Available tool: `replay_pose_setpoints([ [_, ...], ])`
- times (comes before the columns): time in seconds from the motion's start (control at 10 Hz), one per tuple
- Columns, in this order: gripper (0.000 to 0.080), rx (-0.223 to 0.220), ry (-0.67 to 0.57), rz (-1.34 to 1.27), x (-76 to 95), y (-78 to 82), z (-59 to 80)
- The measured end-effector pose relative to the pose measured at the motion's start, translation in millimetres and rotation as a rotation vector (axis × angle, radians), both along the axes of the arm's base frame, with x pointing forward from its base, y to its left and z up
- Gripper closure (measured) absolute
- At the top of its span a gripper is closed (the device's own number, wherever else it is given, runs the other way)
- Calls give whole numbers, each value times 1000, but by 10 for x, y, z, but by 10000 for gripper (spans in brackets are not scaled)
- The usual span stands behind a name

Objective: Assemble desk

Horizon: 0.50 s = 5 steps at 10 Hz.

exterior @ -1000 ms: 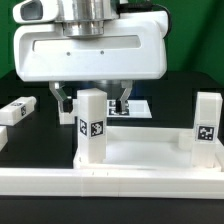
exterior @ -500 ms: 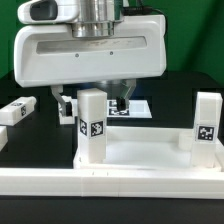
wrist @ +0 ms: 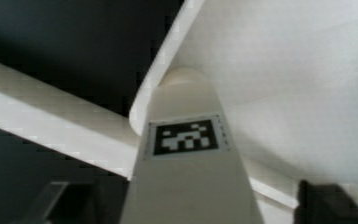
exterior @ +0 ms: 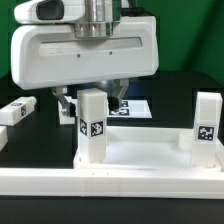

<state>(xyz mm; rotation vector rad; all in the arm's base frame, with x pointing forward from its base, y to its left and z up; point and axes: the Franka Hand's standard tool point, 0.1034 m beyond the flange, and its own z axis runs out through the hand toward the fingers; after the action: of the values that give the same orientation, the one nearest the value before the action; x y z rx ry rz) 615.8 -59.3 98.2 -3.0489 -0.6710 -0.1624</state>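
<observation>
I'm hovering my hand (exterior: pixel 93 108) over the slab (exterior: pixel 140 152), fingers (exterior: pixel 64 104) standing apart, clamping nothing. The slab is lying flat by the bench (exterior: pixel 30 140) edge nearest the exterior camera, just behind a rail (exterior: pixel 110 184). Two legs are standing upright at its near corners: the left leg (exterior: pixel 92 125) on the exterior view's left and the right leg (exterior: pixel 208 122) on its right. The wrist view is showing the left leg running between my fingers with gaps on both sides, not touching. I can't tell whether I'm level with it or behind it. A loose leg (exterior: pixel 18 111) is lying near the bench edge on the exterior view's left. The marker board (exterior: pixel 137 107) is sitting beyond my hand.

Handling, as I'm judging it: hard plastic, light, stiff, smooth, so likely slippery. The square section is offering flat opposite faces, so I'm reckoning on pinching the left leg across those, high up above the tag. Side pushes are risking the slab sliding.
</observation>
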Motion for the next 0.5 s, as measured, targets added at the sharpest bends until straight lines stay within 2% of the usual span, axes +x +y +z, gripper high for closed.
replay_pose_setpoints([
  [0.1, 429, 0, 0, 0, 0, 0, 0],
  [0.2, 511, 2, 1, -19, 0, -1, 0],
  [0.5, 511, 7, 3, -67, 0, -4, 0],
])
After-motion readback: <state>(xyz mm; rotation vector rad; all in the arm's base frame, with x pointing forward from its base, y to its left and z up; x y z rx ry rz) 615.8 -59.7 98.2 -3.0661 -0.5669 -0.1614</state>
